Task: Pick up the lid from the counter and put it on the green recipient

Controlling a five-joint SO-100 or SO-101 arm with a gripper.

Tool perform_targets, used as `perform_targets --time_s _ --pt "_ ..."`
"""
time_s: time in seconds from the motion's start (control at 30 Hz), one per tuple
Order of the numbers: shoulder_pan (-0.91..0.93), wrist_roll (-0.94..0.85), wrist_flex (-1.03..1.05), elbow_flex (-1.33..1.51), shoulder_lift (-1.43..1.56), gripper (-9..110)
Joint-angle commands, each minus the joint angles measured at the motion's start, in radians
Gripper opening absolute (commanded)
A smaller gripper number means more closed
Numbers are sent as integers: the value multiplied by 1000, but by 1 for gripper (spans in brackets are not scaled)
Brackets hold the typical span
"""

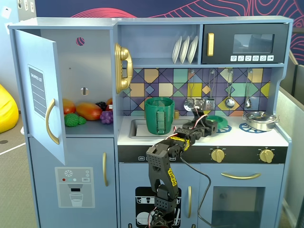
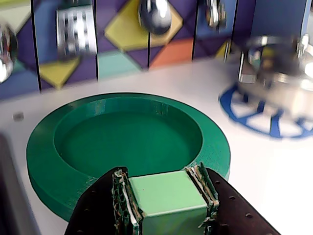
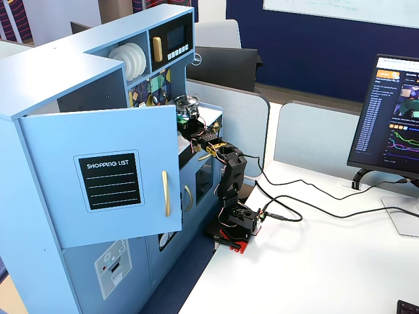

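On desk [image 1: 280, 137] right of sink: lid [image 2: 73, 161] lying flat, light-green knob [image 2: 166, 198] clamped between end effector [image 2: 164, 196] fingers for centred lift. Green recipient [image 1: 159, 115] upright in sink, mouth open, awaiting lid.

Black printed arm [image 1: 164, 164], yellow markings, red-and-white cables, red base

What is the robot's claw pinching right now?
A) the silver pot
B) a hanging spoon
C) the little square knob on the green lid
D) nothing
C: in the wrist view the gripper is shut on the light-green knob of the lid, which sits by the blue burner ring.
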Motion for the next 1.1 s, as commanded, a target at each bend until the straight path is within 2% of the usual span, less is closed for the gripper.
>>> perform_targets --time_s 0.0,0.43,1.07 --pt "26 28 104 -163 121 0" --pt "-133 44 390 -307 291 0" --pt "-400 23 574 -494 296 0"
